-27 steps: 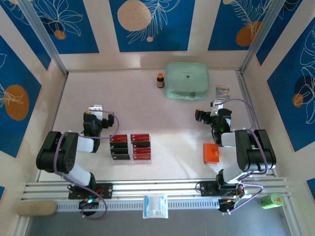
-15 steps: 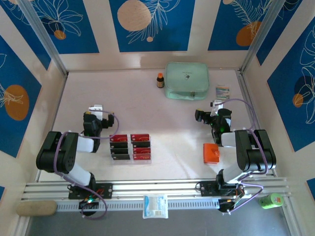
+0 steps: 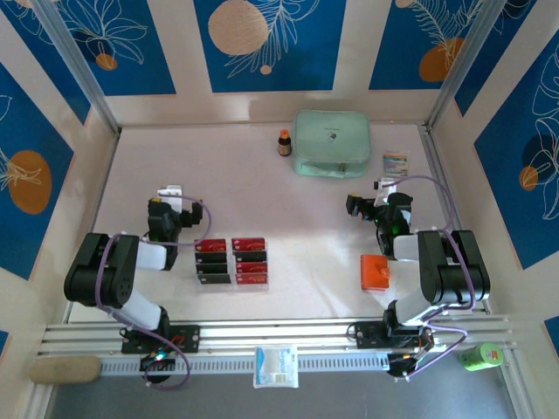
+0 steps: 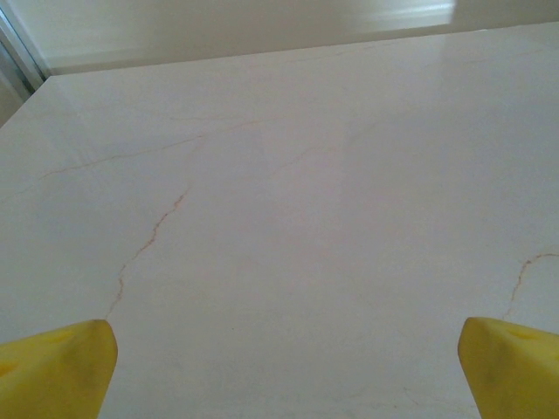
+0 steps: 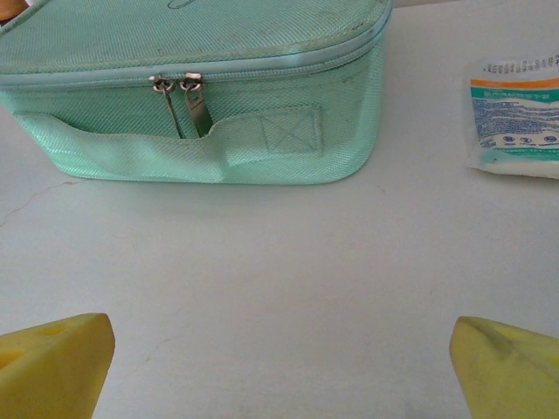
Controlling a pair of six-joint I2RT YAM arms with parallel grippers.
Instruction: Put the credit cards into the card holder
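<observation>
Left claw (image 4: 284, 349): spread wide, nothing held, over tabletop (image 4: 288, 175).
Right claw (image 5: 279, 349): spread wide, nothing held, faced toward mint-green pouch (image 5: 192, 96).
Credit cards (image 3: 231, 261): laid in two columns, left of centre.
Card holder (image 3: 376, 271): laid just beside right arm (image 3: 441, 266), well apart from the cards.
No change noted since the earlier frames; every item found where it was.

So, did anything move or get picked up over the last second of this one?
Nothing visibly changed. The left gripper and the right gripper are open and empty, as before. The cards lie in the same two rows, and the orange wallet sits apart from them, to their right.
</observation>
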